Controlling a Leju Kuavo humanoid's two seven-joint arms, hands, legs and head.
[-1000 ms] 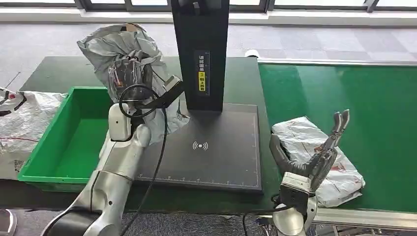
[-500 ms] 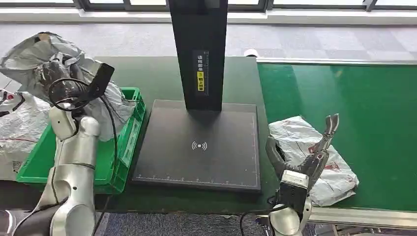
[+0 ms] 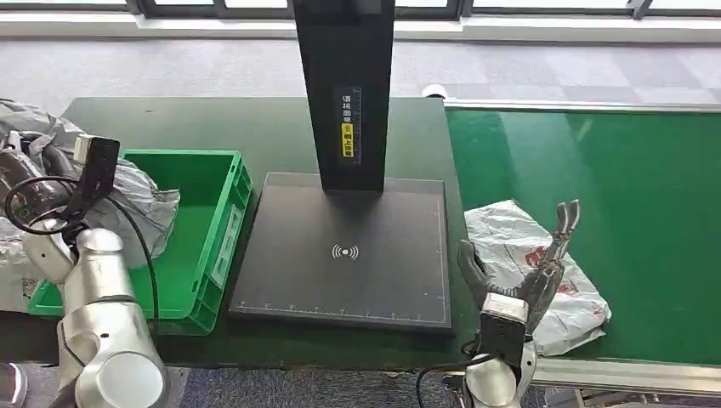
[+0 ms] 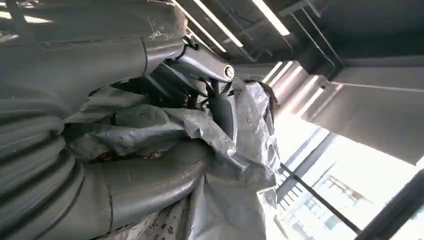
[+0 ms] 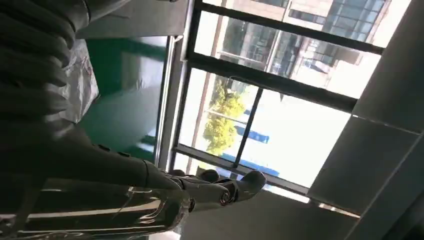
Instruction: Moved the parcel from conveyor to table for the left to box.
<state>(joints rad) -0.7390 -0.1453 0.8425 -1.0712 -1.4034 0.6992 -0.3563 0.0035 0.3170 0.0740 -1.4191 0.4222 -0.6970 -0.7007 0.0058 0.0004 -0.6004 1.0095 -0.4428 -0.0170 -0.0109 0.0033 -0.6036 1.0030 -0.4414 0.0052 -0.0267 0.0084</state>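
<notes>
We see our left hand (image 4: 150,125) wrapped tight around a crinkly grey bag (image 4: 235,150), with the thumb on one side and the dark fingers on the other. In the head view that grey bag (image 3: 127,200) hangs over the left edge of the green box (image 3: 212,221), partly above the inside of it. The green box sits on the dark green table (image 3: 212,119), just beside the flat black scanner pad (image 3: 340,255) with its tall black post (image 3: 344,85). Our right hand (image 3: 531,263) is up with its fingers spread apart and it holds nothing. It is just above a white parcel (image 3: 519,234) that lies on the green conveyor (image 3: 612,187), close to the pad. More white bags (image 3: 10,246) lie left of the box.
</notes>
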